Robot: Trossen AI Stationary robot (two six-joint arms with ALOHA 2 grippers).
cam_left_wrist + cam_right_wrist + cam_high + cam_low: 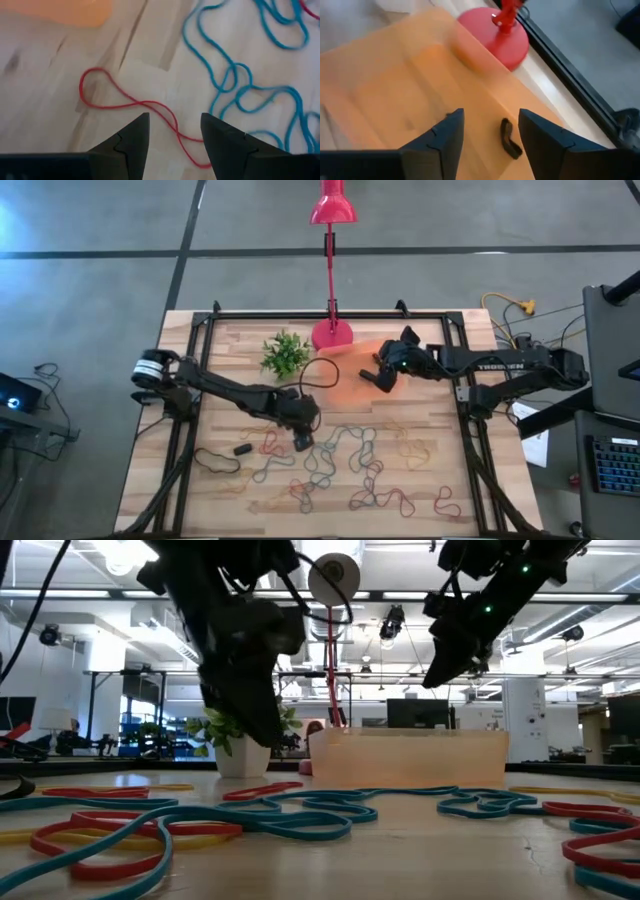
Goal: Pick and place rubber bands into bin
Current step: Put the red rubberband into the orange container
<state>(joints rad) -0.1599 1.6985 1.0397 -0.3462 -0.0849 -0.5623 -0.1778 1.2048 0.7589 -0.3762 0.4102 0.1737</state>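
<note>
Many rubber bands (340, 465) in red, blue, yellow and black lie loose across the near half of the wooden table. My left gripper (300, 440) hovers open just above them. In its wrist view a thin red band (131, 103) lies flat on the wood and runs between the fingertips, with blue bands (250, 90) beside it. The translucent orange bin (350, 372) stands beside the pink lamp base. My right gripper (385, 377) hangs open well above the bin (408, 758). A small black band (509, 137) lies on the bin floor (395, 90).
A small green plant (285, 355) and the pink lamp base (332, 333) stand at the far side, left of the bin. A black cable loop (320, 370) sticks up from my left wrist. A small black piece (243, 449) rests near the left bands. A black frame (195, 340) borders the table.
</note>
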